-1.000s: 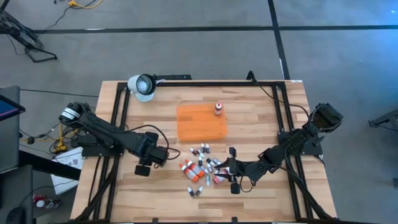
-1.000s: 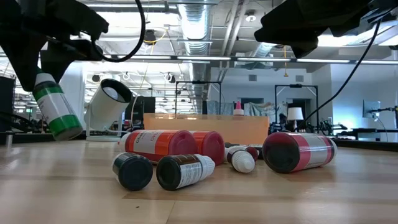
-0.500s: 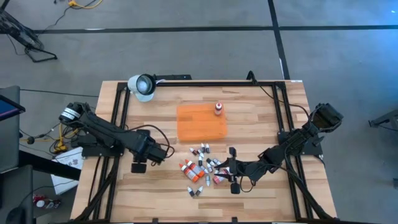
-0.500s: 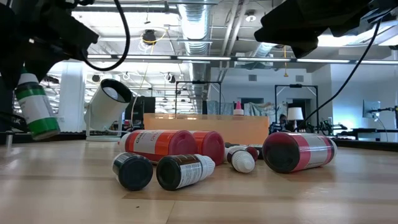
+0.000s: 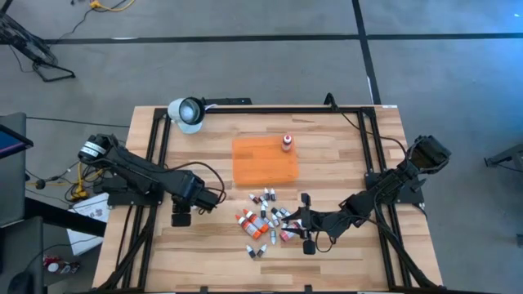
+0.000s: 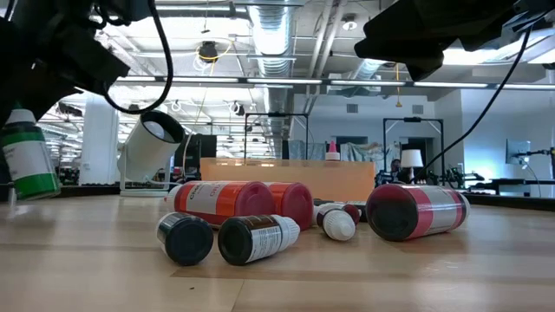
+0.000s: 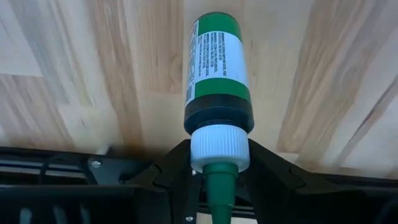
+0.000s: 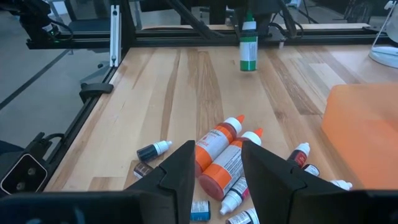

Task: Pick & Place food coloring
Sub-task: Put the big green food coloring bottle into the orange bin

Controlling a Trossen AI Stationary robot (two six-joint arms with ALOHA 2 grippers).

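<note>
A heap of food coloring bottles lies on its sides on the wooden table, near the middle; red and orange ones and white-capped vials show close up in the low view. My left gripper, left of the heap, is shut on a green bottle, which stands nearly upright. My right gripper hovers open at the heap's right side. Two orange bottles lie just beyond its fingers. My left gripper pinches the green bottle's white cap between its two fingers, with the green nozzle running back between them. The fingers come from above, pointing steeply down. The bottle hangs below them, base down and close to the table; whether it touches, I cannot tell.
A flat orange tray lies beyond the heap, with one small red bottle standing at its far right corner. A white lamp sits at the far left corner. Black frame rails run along both table sides.
My left gripper has gone toward the table's left edge and slightly down with the green bottle. It has rolled and tipped steeper, so the bottle has swung from a tilt to nearly upright.
</note>
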